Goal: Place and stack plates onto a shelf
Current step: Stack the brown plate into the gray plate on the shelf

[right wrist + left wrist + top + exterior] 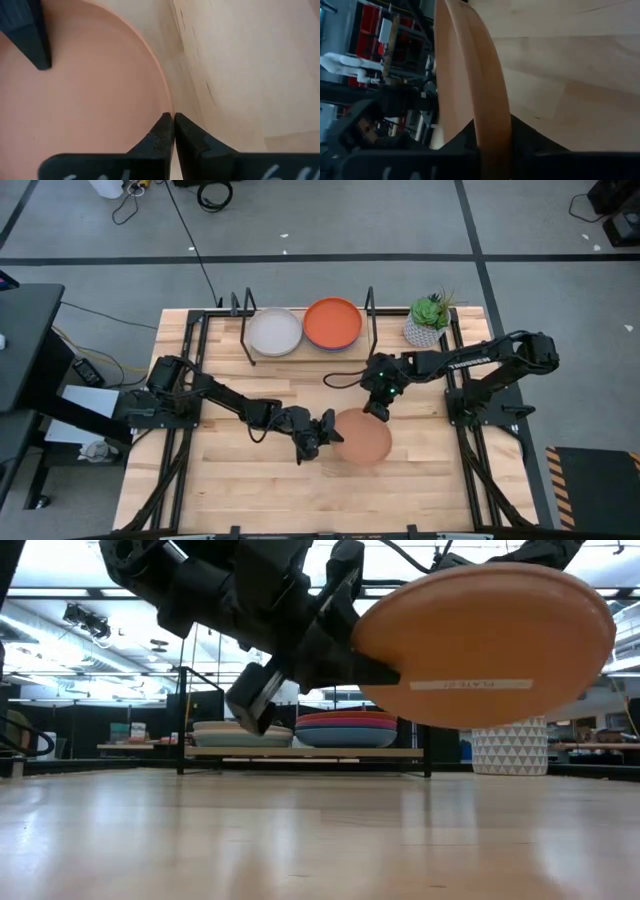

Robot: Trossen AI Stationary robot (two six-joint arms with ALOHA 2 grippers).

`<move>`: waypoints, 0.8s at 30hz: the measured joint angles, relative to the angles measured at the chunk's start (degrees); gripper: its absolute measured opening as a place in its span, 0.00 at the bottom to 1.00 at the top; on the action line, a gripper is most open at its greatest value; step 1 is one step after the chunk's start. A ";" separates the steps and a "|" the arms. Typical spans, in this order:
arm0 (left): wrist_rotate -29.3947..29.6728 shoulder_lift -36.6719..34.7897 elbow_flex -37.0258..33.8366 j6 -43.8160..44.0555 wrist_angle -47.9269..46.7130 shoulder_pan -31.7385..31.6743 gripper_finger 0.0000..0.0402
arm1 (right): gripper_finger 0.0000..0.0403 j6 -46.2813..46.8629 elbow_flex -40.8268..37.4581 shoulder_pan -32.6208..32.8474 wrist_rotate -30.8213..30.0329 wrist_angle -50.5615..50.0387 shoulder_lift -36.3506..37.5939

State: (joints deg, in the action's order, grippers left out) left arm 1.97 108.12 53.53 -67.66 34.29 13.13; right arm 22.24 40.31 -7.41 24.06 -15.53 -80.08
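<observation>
Holding a tan plate [362,437] clear of the table [420,490], near front: left gripper [325,432] clamping its rim, right gripper [173,131] closed empty just beside the rim. Handing over, likely; next, carrying across open boards to the shelf [312,352], stacks [332,323] already filling it between uprights.

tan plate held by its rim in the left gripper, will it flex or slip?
The tan plate probably stays rigid: held off the table, its rim shows no sag. Slip is possible, since the left gripper pinches only thin edge on a smooth matte surface. It looks light.
</observation>
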 joint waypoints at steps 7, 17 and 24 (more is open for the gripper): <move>0.51 -0.54 0.11 4.49 -0.56 0.01 0.14 | 0.15 -3.14 2.82 -1.56 1.66 -2.64 0.15; 3.73 -0.96 0.10 7.54 -1.46 1.53 0.13 | 0.30 -12.14 10.42 -2.79 -5.95 -12.70 5.44; 15.98 -2.60 0.13 8.93 -5.00 4.25 0.15 | 0.35 -15.71 11.05 -3.18 -14.05 -16.70 14.46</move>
State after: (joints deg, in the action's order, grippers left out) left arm 17.95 105.51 53.66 -58.73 29.28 17.39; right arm 6.53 51.36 -10.59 10.01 -32.23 -65.62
